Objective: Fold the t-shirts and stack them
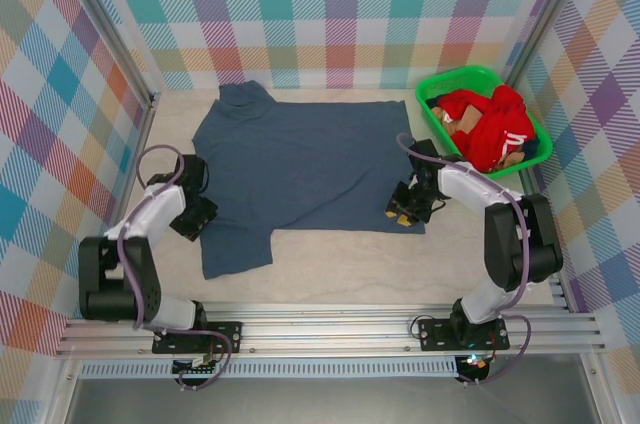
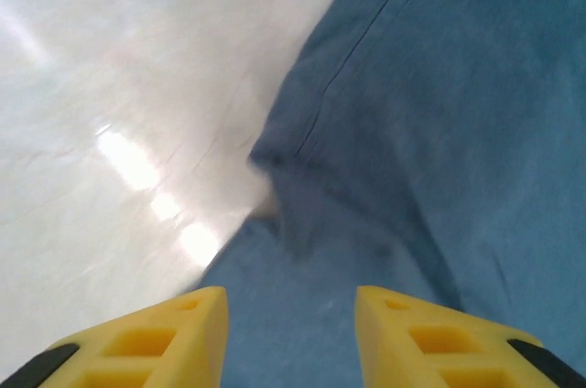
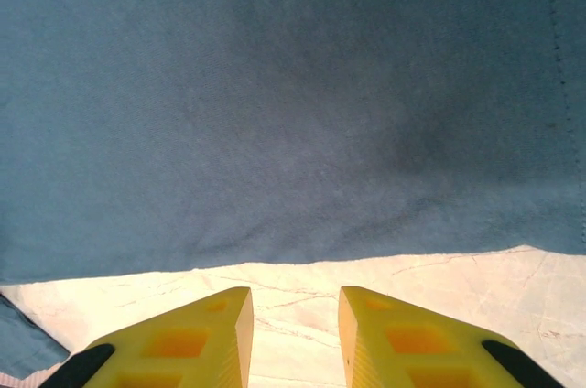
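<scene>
The left gripper point(image 2: 288, 306) hangs with its jaws spread and empty over a rumpled edge of the blue t-shirt point(image 2: 439, 132), with bare table point(image 2: 110, 86) to its left. The shirt lies flat between both tools. The right gripper point(image 3: 294, 306), jaws also apart and empty, sits over the table with the shirt's hem just ahead. To its right, a green basket point(image 1: 460, 75) holds red clothes point(image 1: 490, 129).

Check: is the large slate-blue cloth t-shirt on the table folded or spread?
Spread. The slate-blue t-shirt lies open across the table, one sleeve sticking out, some creases visible.
</scene>
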Tool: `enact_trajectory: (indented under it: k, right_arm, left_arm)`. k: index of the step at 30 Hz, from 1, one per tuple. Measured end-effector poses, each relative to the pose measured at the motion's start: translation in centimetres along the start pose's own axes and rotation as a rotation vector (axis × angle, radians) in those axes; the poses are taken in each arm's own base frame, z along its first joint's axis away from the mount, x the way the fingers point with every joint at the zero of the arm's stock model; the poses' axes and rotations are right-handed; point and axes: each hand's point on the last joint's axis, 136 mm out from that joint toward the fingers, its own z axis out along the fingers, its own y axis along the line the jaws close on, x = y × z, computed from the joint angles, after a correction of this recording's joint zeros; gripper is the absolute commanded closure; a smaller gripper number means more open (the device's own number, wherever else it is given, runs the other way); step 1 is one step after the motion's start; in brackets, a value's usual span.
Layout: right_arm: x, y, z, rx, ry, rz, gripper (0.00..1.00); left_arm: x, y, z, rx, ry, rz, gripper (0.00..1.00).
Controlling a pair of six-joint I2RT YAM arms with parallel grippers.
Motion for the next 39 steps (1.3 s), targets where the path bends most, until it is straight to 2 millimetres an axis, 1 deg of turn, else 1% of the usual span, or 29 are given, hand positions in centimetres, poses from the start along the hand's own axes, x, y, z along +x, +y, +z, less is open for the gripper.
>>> enact_trajectory:
  k: [2,3,4,8,10,12,16,18,21,26,30,34,38,39]
  right_arm:
    - [0.0,0.3,-0.7,-0.015,-0.017,-0.015,0.66]
    - [0.1,0.5,-1.1,-0.024,-0.026,-0.024,0.65]
    - [0.1,0.8,-1.6,-0.040,-0.034,-0.036,0.64]
    - [0.6,1.9,-2.8,-0.099,-0.041,-0.062,0.63]
    - [1.0,2.1,-3.0,-0.117,-0.032,-0.065,0.62]
    - [1.3,2.1,-3.0,-0.124,-0.022,-0.065,0.62]
    - [1.6,2.2,-2.9,-0.135,-0.009,-0.066,0.62]
    - [1.8,2.1,-2.8,-0.135,-0.001,-0.064,0.62]
    - [2.1,1.7,-2.5,-0.131,0.010,-0.059,0.62]
    - [2.6,1.3,-2.6,-0.130,0.010,-0.059,0.63]
    - [2.6,1.2,-2.6,-0.127,0.005,-0.059,0.63]
    - [2.5,0.5,-2.4,-0.100,-0.010,-0.055,0.61]
    - [2.2,-0.8,-2.3,-0.062,-0.047,-0.025,0.55]
    - [2.1,-1.2,-2.3,-0.054,-0.056,-0.008,0.55]
  left_arm:
    - [1.5,1.2,-1.0,0.008,0.011,0.005,0.59]
    - [2.4,2.0,-1.0,0.002,0.027,0.007,0.59]
    - [3.4,2.8,-0.7,-0.011,0.048,0.005,0.59]
    - [7.4,6.7,1.4,-0.107,0.172,-0.015,0.57]
    - [8.8,7.8,2.0,-0.137,0.219,-0.031,0.57]
    - [9.6,8.4,2.4,-0.149,0.246,-0.041,0.58]
    - [9.7,8.2,2.7,-0.141,0.249,-0.049,0.59]
    - [9.6,7.9,2.8,-0.130,0.244,-0.049,0.61]
    - [9.3,7.5,3.0,-0.112,0.233,-0.042,0.67]
    - [8.4,6.5,3.1,-0.060,0.192,-0.019,0.84]
    - [7.9,6.1,3.0,-0.030,0.156,-0.004,0.99]
    - [7.4,6.1,2.1,0.008,0.119,0.000,1.00]
    - [7.3,6.7,0.3,0.041,0.079,-0.040,1.00]
    - [7.2,6.8,-0.2,0.053,0.070,-0.050,1.00]
